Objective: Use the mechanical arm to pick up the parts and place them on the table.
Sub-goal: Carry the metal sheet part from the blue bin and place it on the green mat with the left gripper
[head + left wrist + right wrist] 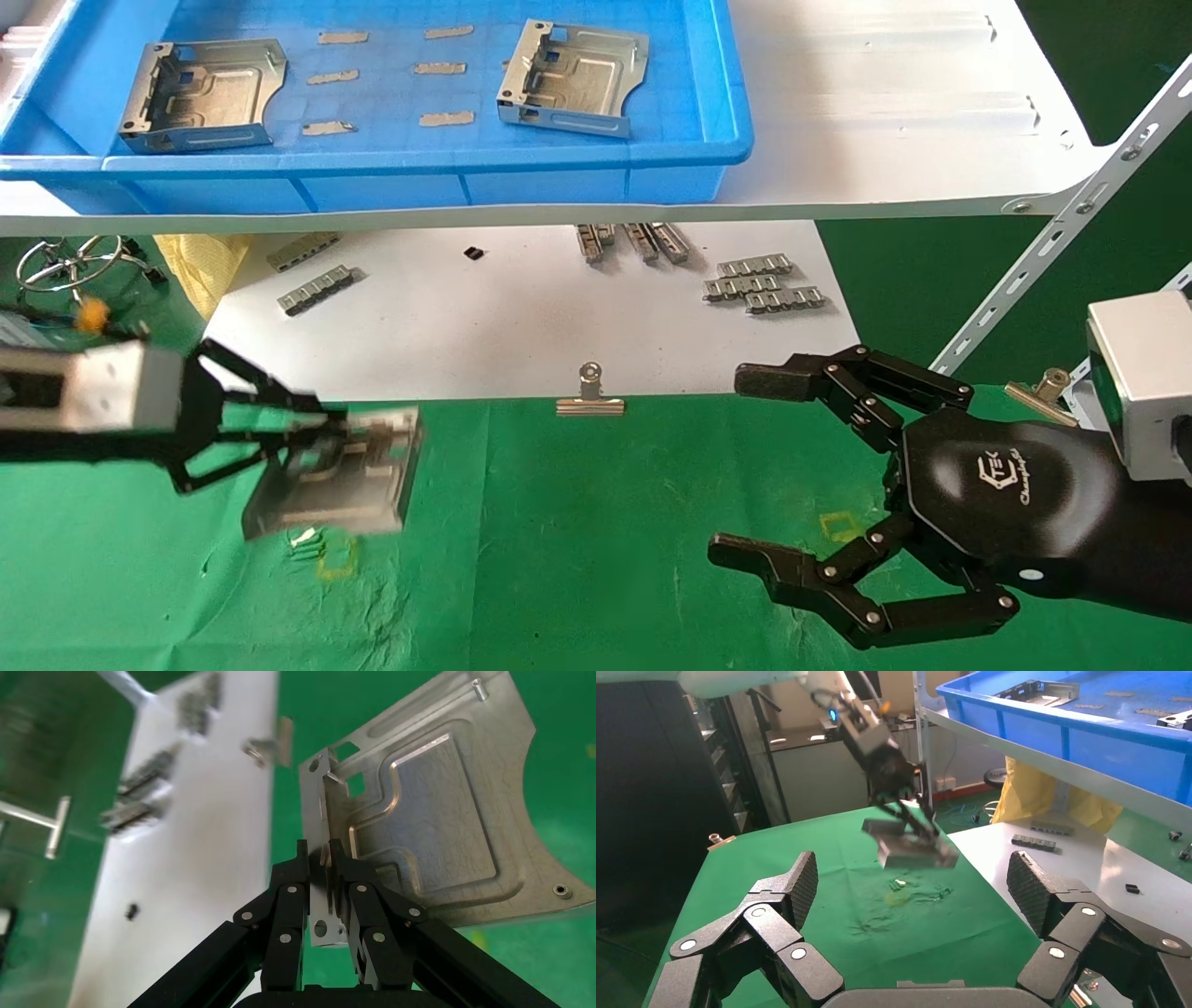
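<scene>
- One silver part [335,480] hangs clear above the green table [577,559], pinched by one folded edge between the left gripper's [349,438] black fingers [292,903]; its embossed face slopes away beyond the fingertips, curved cut-out side farthest from them.
- In the left wrist view the jaws are nearly closed, only the thin metal flange between the tips, and the plate [436,811] fans out ahead of them.
- In the right wrist view, the same held plate [912,850] shows well above the cloth, tilted.
- Beneath the jaws, on the cloth, lies a small yellow square mark [335,562] with a scrap of white beside it.
- The right gripper [736,466] hovers over the table well apart from the left one, fingers [792,380] spread wide with nothing between them.
- Two more parts lie in the blue tray [419,172] on the upper shelf, far beyond both sets of jaws: one [200,93] toward the tray's left end, the other [573,79] nearer its right end, small grey strips [438,68] between them.
- A white board [521,317] lies past the cloth, bearing ribbed strips [764,282]; a silver binder clip [590,396] grips its near edge.
</scene>
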You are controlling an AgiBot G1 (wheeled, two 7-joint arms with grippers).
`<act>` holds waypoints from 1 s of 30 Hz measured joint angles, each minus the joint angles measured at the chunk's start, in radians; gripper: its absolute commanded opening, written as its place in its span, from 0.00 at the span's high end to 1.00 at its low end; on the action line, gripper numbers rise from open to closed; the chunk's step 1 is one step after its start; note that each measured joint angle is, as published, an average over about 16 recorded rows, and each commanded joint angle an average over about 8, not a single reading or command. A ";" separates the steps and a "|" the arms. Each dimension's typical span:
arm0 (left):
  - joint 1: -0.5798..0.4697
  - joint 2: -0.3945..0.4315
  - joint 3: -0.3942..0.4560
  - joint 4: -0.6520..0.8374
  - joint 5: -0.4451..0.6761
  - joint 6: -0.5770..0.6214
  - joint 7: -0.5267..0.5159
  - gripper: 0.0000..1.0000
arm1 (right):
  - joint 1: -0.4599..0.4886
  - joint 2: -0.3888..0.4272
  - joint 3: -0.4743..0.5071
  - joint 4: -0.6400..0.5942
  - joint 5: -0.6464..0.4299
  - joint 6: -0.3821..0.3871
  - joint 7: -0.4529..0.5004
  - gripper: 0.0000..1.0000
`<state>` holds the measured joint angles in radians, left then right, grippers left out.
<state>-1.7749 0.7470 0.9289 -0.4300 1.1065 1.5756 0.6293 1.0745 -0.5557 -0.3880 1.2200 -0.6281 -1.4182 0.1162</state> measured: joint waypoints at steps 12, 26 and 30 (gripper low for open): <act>0.045 0.060 0.058 0.127 0.042 -0.006 0.229 0.39 | 0.000 0.000 0.000 0.000 0.000 0.000 0.000 0.00; 0.041 0.095 0.073 0.280 0.035 -0.010 0.335 0.00 | 0.000 0.000 0.000 0.000 0.000 0.000 0.000 0.00; 0.037 0.100 0.068 0.316 0.023 -0.006 0.318 0.00 | 0.000 0.000 0.000 0.000 0.000 0.000 0.000 0.00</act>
<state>-1.7383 0.8468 0.9972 -0.1139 1.1298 1.5693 0.9469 1.0745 -0.5557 -0.3880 1.2200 -0.6281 -1.4182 0.1162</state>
